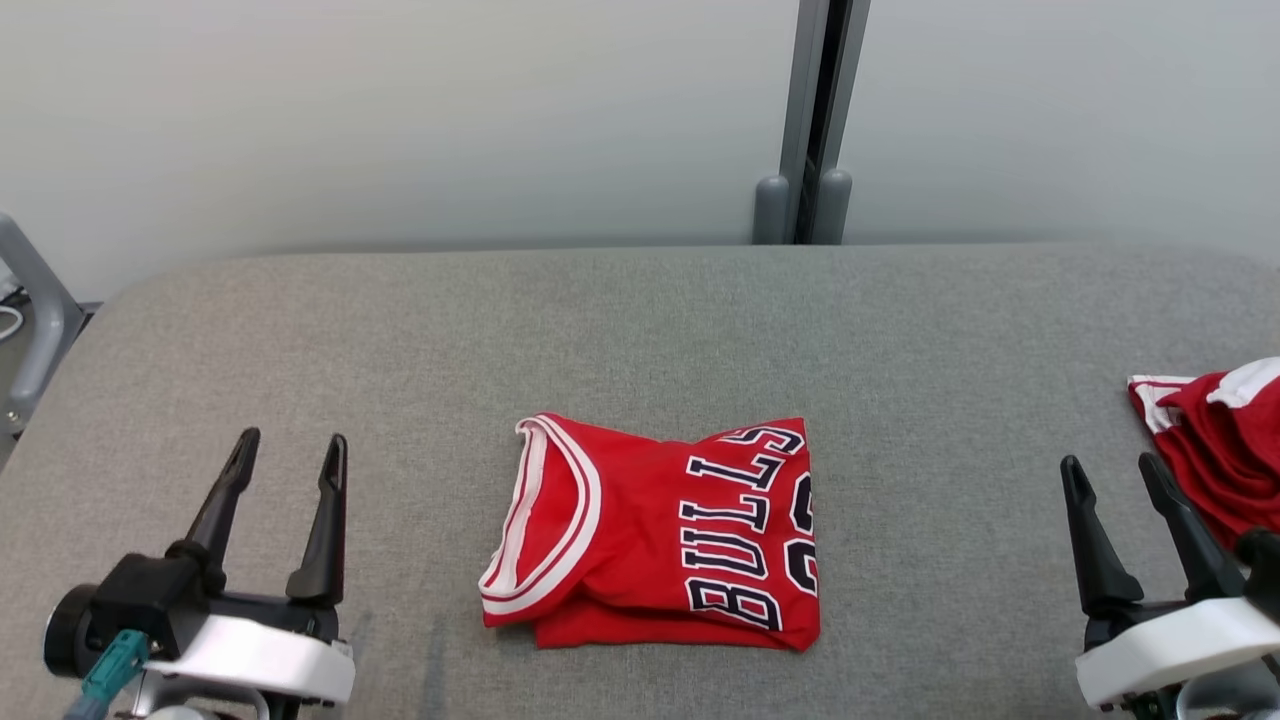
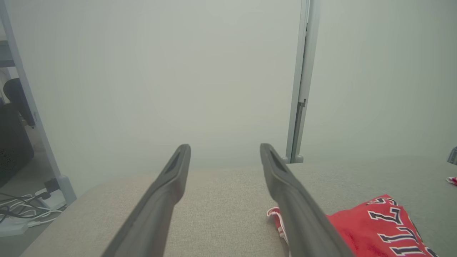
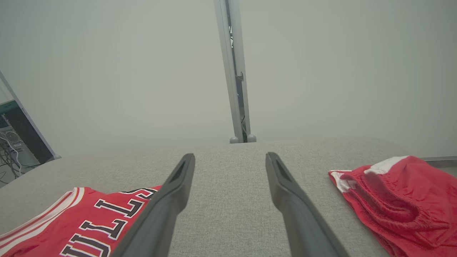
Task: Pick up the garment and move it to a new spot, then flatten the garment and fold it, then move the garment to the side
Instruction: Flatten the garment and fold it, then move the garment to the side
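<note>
The garment point(image 1: 655, 535) is a red jersey with white trim and dark "BULLS" lettering, folded into a compact rectangle at the middle of the grey padded table point(image 1: 640, 330). It also shows at the lower right of the left wrist view point(image 2: 378, 228) and the lower left of the right wrist view point(image 3: 82, 221). My left gripper point(image 1: 290, 455) stands open near the table's front left, well left of the jersey, nothing between its fingers. Over at the front right my right gripper point(image 1: 1110, 475) is open and empty too, apart from the jersey.
A second red garment with white trim point(image 1: 1215, 445) lies bunched at the table's right edge, just beyond my right gripper, and appears at the right of the right wrist view point(image 3: 396, 200). A grey post point(image 1: 815, 120) stands against the pale wall behind. Cables point(image 2: 21, 210) lie on the floor at left.
</note>
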### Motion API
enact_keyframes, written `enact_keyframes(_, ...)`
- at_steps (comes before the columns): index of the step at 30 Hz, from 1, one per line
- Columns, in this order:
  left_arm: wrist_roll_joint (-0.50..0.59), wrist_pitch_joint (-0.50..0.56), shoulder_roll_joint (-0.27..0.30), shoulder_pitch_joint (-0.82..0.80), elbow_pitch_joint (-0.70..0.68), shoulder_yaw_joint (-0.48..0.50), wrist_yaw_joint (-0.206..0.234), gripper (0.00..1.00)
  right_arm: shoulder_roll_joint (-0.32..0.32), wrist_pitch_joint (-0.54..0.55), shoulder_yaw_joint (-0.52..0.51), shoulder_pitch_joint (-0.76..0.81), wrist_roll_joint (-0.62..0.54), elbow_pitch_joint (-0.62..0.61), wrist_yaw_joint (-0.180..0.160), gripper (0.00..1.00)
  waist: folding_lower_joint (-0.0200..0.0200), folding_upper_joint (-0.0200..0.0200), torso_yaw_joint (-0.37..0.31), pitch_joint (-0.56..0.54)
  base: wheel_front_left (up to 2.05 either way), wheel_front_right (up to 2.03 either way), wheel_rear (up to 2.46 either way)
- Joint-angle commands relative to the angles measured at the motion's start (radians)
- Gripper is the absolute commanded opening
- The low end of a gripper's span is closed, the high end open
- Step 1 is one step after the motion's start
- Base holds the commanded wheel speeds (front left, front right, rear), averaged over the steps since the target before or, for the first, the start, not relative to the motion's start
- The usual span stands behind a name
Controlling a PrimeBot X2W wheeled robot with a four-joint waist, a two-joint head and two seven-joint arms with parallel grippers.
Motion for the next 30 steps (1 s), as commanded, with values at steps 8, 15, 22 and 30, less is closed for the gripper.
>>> enact_keyframes(8, 0.007, 0.021, 0.024, 0.056, -0.007, -0.014, 0.002, 1.00, 0.003, 0.029, -0.016, 0.055, -0.010, -0.015, 0.000, 1.00, 0.0000, -0.0001, 0.006, -0.045, 0.00, 0.00, 0.00)
enact_keyframes(15, -0.001, 0.035, 0.028, 0.067, -0.018, -0.017, 0.011, 1.00, 0.006, 0.034, -0.022, 0.055, -0.015, -0.024, 0.000, 1.00, 0.0000, -0.0001, 0.007, -0.047, 0.00, 0.00, 0.00)
enact_keyframes(22, -0.006, 0.041, 0.029, 0.066, -0.026, -0.022, 0.016, 1.00, 0.007, 0.036, -0.020, 0.051, -0.015, -0.022, 0.000, 1.00, 0.0000, -0.0001, 0.008, -0.043, 0.00, 0.00, 0.00)
enact_keyframes(30, -0.013, 0.046, 0.029, 0.060, -0.029, -0.026, 0.023, 1.00, 0.008, 0.030, -0.018, 0.041, -0.012, -0.018, 0.000, 1.00, 0.0000, -0.0001, 0.013, -0.039, 0.00, 0.00, 0.00)
